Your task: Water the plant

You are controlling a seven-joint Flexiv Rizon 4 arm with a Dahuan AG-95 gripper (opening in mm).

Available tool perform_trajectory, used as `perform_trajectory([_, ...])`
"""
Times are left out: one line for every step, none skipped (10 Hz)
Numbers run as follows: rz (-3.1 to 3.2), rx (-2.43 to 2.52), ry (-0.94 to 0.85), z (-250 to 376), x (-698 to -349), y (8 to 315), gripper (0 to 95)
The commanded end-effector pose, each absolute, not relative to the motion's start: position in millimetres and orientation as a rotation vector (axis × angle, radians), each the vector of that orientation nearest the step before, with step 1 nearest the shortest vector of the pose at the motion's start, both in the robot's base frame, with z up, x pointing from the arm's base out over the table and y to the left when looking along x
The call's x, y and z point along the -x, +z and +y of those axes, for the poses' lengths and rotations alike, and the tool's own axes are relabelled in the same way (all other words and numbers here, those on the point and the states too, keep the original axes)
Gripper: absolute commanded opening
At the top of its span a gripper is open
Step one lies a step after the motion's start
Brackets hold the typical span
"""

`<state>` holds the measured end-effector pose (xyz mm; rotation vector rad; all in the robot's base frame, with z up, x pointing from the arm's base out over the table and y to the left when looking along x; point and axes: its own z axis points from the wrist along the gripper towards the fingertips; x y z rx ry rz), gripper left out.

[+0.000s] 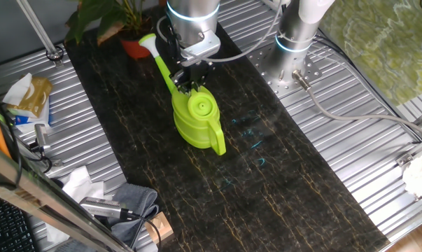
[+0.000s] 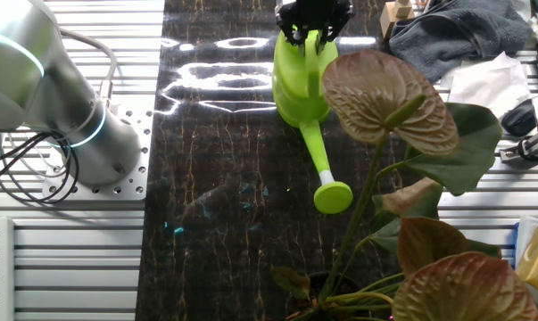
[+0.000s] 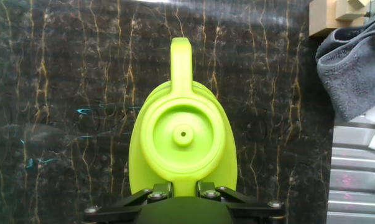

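Gripper (image 3: 181, 190) pinching base of watering can (image 1: 197, 115) spout, mid-table. Hand view and first fixed view show can lid; fixed views alone show plant (image 1: 106, 19) at table's end, beyond spout rose (image 2: 334, 197).

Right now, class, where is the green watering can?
The watering can stands on the dark marbled mat, under the hand, its spout toward the potted plant.
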<state>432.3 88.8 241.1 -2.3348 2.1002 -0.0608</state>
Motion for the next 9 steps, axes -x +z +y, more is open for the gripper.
perform_trajectory([2.095, 2.336, -0.059, 88.7, -431.5, 243.8, 0.0])
perform_trajectory([2.096, 2.342, -0.067, 88.9, -431.3, 244.3, 0.0])
perform_trajectory([2.107, 2.336, -0.072, 88.9, -431.4, 244.3, 0.0])
perform_trajectory([2.111, 2.332, -0.075, 88.9, -431.4, 244.3, 0.0])
perform_trajectory([2.158, 2.295, -0.072, 88.9, -431.4, 244.3, 0.0])
perform_trajectory([2.197, 2.269, -0.075, 88.9, -431.4, 244.3, 0.0])
perform_trajectory([2.198, 2.266, -0.073, 88.9, -431.4, 244.3, 0.0])
perform_trajectory([2.2, 2.27, -0.082, 88.9, -431.4, 244.3, 0.0])
perform_trajectory([2.212, 2.264, -0.088, 88.9, -431.4, 244.3, 0.0])
